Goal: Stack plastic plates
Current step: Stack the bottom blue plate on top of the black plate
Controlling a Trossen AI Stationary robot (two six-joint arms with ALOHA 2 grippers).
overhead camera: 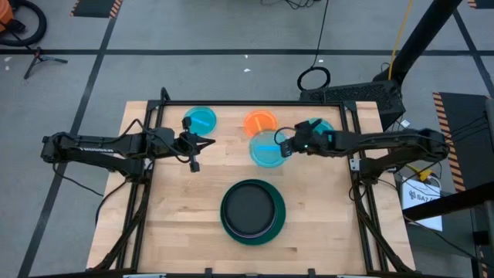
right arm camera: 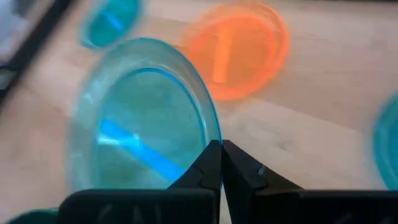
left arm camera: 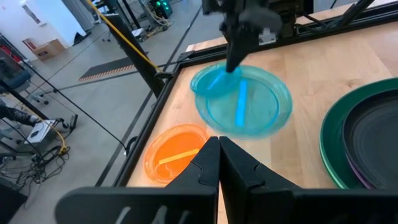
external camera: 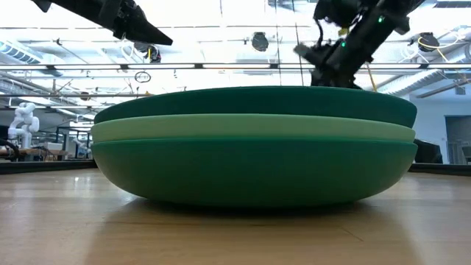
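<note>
A translucent cyan plate point(overhead camera: 266, 150) is gripped by my right gripper point(overhead camera: 284, 147), which reaches in from the table's right. Two more cyan plates lie flat, one at the far left point(overhead camera: 200, 120) and one under my right arm point(overhead camera: 318, 127). An orange plate point(overhead camera: 260, 122) lies on the table at the far middle. Near the front edge stands the stack point(overhead camera: 252, 210), dark green plates point(external camera: 250, 107) with a light green one point(external camera: 250, 126) between and a black one point(overhead camera: 248, 205) on top. My left gripper point(left arm camera: 217, 155) hovers shut and empty left of the centre. My right gripper pinches the cyan plate's rim point(right arm camera: 210, 138) between its two fingers, on the side toward the table's right edge. The fingers slant down from the right. The plate sits tilted in the hold and looks raised off the wood.
A black metal frame point(overhead camera: 147, 154) runs along the table's left, far and right edges. Bare wood lies between the stack and the orange plate, and at the near left.
</note>
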